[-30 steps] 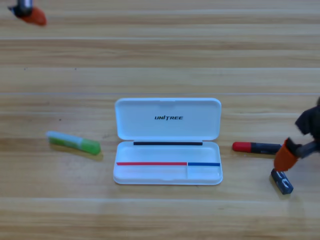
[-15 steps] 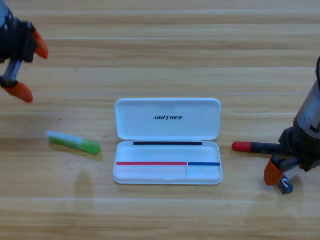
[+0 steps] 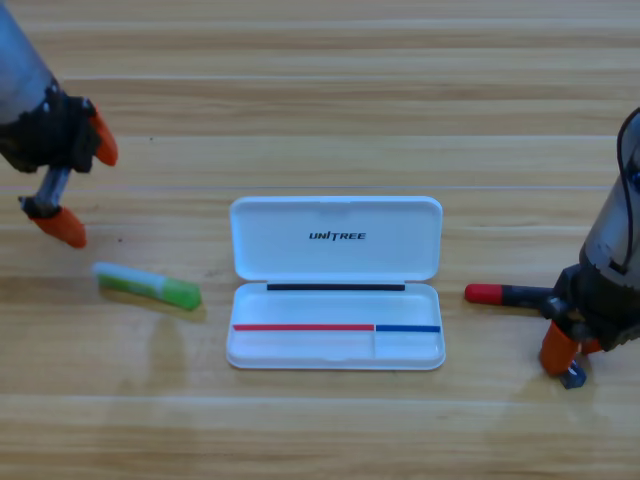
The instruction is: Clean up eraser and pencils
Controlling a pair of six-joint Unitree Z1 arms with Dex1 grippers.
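1. The desk [image 3: 320, 100] carries everything; the white case [image 3: 336, 283] lies open at its middle, tray toward the near edge, with nothing of the task in it yet.
2. My left jaws [image 3: 78, 187] are spread wide, hanging above and left of the green pencil [image 3: 147, 285]; they have come down and inward since a moment ago.
3. My right jaws [image 3: 566, 352] have sunk onto the eraser [image 3: 573, 377], which mostly hides beneath them; whether they pinch it, I cannot tell.
4. The black pencil [image 3: 508, 295] lies just beside, red end toward the case.
5. I judge the eraser pick-up is in hand; next comes a firm close and a lift toward the tray.
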